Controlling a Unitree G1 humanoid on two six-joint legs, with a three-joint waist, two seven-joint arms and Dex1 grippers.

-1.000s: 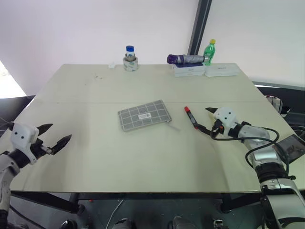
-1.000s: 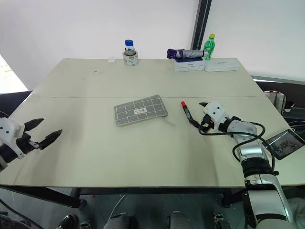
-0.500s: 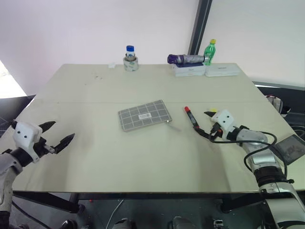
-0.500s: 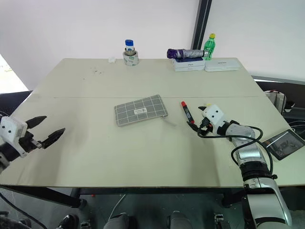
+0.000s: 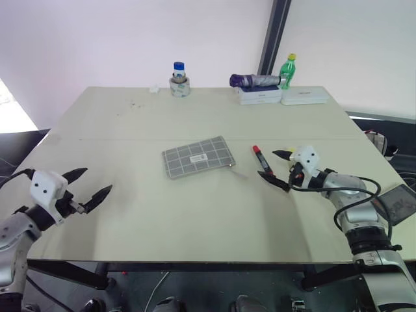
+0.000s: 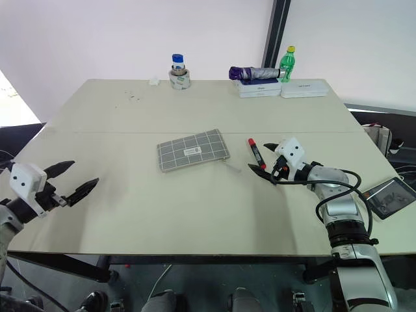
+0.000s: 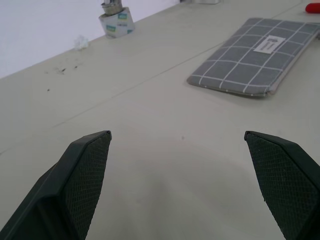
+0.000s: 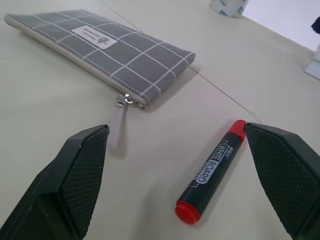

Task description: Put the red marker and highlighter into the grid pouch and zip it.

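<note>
Red marker [image 8: 211, 172] lying flat on worktop [image 5: 130, 123], between spread-open fingers of right pincer [image 5: 277, 169], not gripped. Just beside, grid pouch [image 5: 197, 156], flat, zipper pull sticking out, contents hidden. Left pincer [image 5: 90, 188] open, empty, well apart.

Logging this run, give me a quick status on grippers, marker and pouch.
Left gripper and right gripper open, empty. Red marker on table beside right gripper. Grid pouch flat, nothing between them.
</note>
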